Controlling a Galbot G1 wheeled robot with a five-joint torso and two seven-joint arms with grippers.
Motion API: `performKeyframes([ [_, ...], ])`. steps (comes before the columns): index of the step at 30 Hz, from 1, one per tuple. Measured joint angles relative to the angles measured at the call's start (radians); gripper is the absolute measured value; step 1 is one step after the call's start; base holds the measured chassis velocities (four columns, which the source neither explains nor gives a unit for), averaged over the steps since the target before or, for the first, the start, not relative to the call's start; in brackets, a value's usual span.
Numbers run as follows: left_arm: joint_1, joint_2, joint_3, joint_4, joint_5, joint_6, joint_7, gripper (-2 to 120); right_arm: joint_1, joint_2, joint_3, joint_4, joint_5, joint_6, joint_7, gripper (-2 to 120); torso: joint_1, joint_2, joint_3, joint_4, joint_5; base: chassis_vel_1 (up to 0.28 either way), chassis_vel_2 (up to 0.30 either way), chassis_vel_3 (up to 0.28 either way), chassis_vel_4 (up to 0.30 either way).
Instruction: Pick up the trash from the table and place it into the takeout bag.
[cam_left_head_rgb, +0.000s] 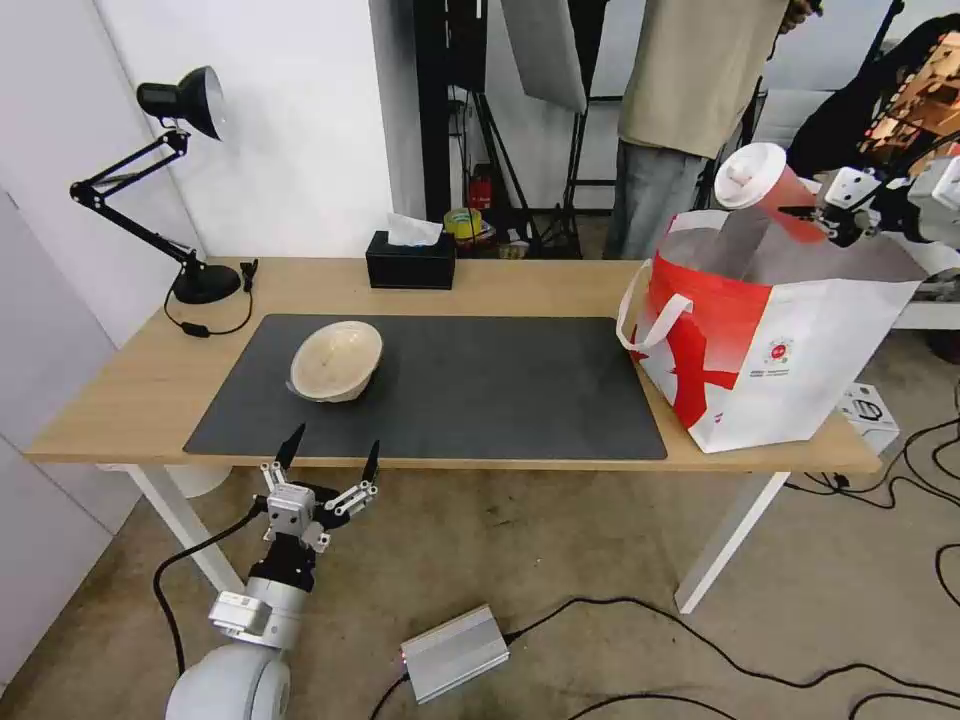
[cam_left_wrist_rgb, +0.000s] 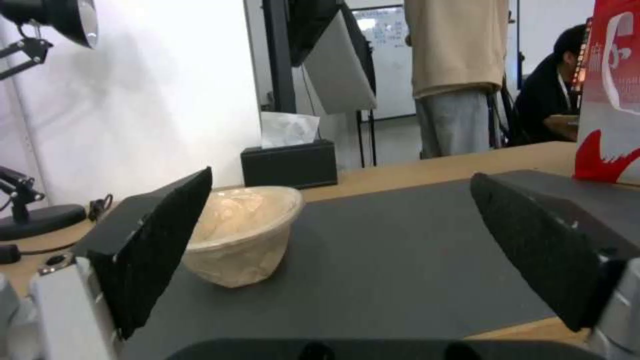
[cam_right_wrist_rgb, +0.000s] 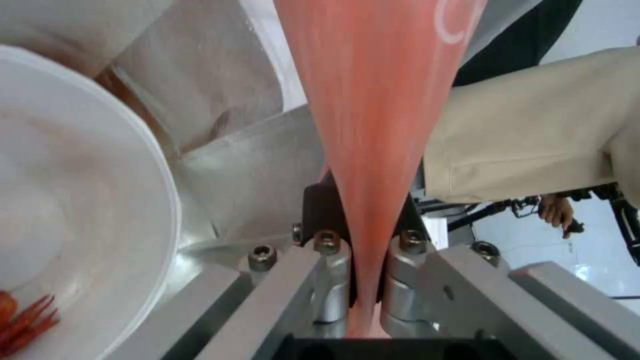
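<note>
One red cup (cam_left_head_rgb: 775, 190) is clamped by the right gripper (cam_left_head_rgb: 812, 222) above the takeout bag (cam_left_head_rgb: 790, 350); one white bowl (cam_right_wrist_rgb: 73, 200) is seen inside. One beige bowl (cam_left_head_rgb: 337, 361) is left on the table (cam_left_head_rgb: 120, 390); the left gripper (cam_left_head_rgb: 330, 452) is held spread and unloaded.

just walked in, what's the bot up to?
Clearing trash from the table. The right end effector holds the red cup tilted over the open takeout bag; the white bowl with crayfish scraps is already inside. The left end effector hangs open off the table's near edge, facing the beige bowl on the mat.
</note>
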Motion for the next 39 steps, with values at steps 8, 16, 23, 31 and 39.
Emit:
performKeyframes([
  [8,0.0,0.003,0.002,0.002,-0.001,-0.005,0.0,100,-0.013,-0.02,0.006,0.005,-0.005,0.009,-0.012,2,0.0,0.0,0.0,0.0,0.0,0.0,0.0,0.0,0.0],
  [16,0.0,0.008,0.003,0.002,-0.002,-0.005,0.0,100,-0.049,-0.04,0.03,0.014,-0.011,0.014,-0.026,2,0.0,0.0,0.0,0.0,0.0001,0.0,0.0,0.0,0.0],
  [23,0.003,0.009,0.006,0.0,-0.002,-0.005,0.0,100,-0.082,-0.055,0.055,0.023,-0.014,0.022,-0.033,2,0.0,0.0,0.0,0.0002,0.0001,0.0,0.0,0.0,0.0],
  [31,0.008,0.008,0.006,-0.005,-0.001,-0.006,0.0,100,-0.114,-0.06,0.07,0.024,-0.018,0.024,-0.038,25,0.0,0.0,0.0,0.0002,0.0001,0.0,0.0,0.0,0.0],
  [39,0.015,0.004,0.005,-0.009,0.001,-0.008,0.002,100,-0.126,-0.06,0.085,0.025,-0.022,0.026,-0.04,57,0.0,0.0,0.0,0.0001,0.0,0.0,0.0,0.0,0.0],
])
